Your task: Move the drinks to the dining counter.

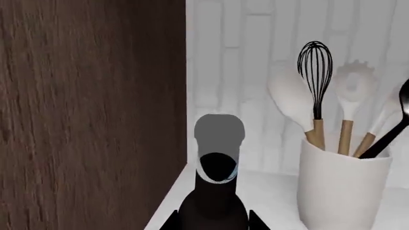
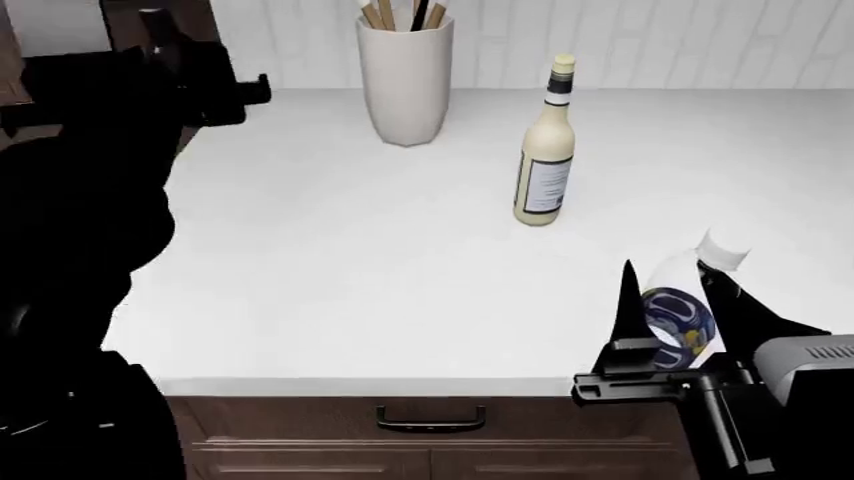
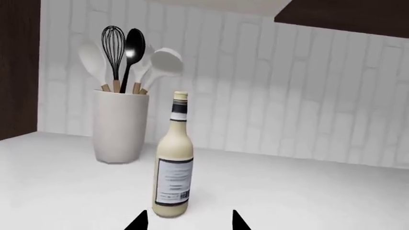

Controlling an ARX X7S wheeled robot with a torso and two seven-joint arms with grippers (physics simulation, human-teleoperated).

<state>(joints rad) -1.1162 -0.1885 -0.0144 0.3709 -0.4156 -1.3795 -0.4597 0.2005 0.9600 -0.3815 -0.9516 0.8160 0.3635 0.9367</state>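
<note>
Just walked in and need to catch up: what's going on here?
A two-armed robot is collecting drinks from a white countertop. The right end effector is around a clear plastic bottle near the front edge. The left end effector appears to have a dark bottle beside a wooden panel. A cream bottle stands untouched near the utensil holder.

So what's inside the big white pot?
The pot holds a black whisk, a black spoon, and pale spoons with wooden handles. Their lower ends are hidden inside, and so is the pot's bottom.
</note>
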